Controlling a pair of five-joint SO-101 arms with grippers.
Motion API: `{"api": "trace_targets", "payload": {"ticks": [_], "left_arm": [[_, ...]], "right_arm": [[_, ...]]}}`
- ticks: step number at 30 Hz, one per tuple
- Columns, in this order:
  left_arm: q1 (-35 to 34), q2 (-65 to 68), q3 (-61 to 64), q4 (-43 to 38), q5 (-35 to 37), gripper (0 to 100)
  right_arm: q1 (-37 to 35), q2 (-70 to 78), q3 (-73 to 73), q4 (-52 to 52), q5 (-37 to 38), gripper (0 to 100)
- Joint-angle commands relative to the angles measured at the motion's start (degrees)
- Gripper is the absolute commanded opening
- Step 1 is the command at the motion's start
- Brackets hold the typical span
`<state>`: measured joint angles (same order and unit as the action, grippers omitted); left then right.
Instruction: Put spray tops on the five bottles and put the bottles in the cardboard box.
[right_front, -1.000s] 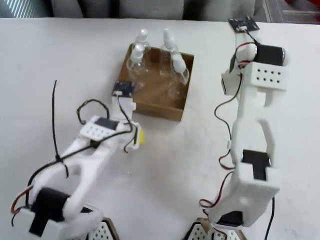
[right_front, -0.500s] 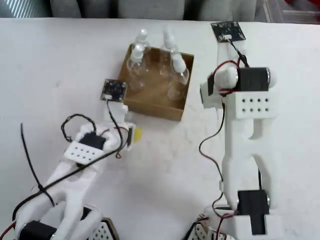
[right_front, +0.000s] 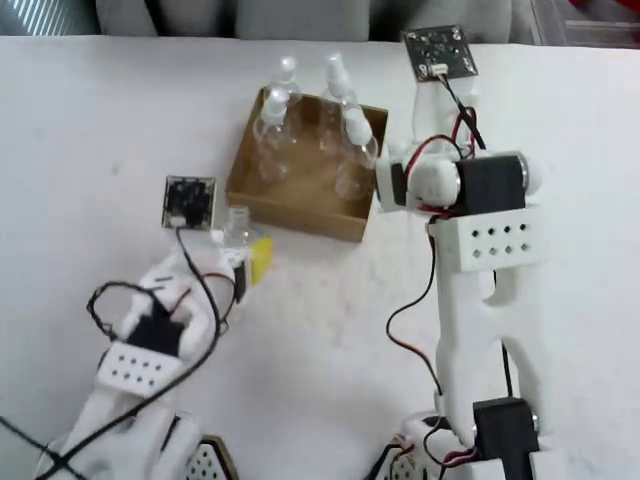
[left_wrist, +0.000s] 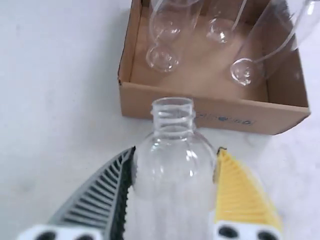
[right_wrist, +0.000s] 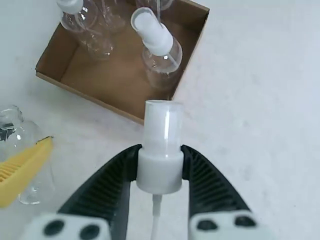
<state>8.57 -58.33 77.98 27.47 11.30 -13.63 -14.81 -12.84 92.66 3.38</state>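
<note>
Left tool (left_wrist: 175, 151), bottle (left_wrist: 172, 175) back from box (left_wrist: 165, 102)

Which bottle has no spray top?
The bottle in the left claw, outside the box: its neck is bare, the four inside are capped.

Four topped bottles (right_front: 353, 140) in cardboard box (right_front: 300, 214), topless bottle (left_wrist: 172, 165) outside, spray top (right_wrist: 160, 147) apart

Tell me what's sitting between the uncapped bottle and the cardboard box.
Nothing: just bare table separates the uncapped bottle from the cardboard box, clearest in the right wrist view.
</note>
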Motion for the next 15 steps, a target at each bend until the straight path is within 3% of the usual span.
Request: {"api": "trace_targets", "payload": {"ticks": [1, 5, 11, 15], "left_arm": [[3.30, -9.80, 3.08, -1.49, -0.44, 2], [6.29, -19.21, 9.14, -1.58, -0.53, 2], [6.73, -34.77, 16.79, -1.49, -0.62, 2], [7.34, -44.26, 19.16, 3.34, -7.12, 2]], "right_arm": [[-1.98, -2.95, -0.62, -2.51, -4.66, 1.8], [-3.30, -4.53, -0.53, -7.60, -10.99, 1.8], [-3.47, -6.29, -0.35, -13.58, -13.45, 1.8], [-4.53, -6.29, -0.35, -14.46, -15.30, 1.8]]}}
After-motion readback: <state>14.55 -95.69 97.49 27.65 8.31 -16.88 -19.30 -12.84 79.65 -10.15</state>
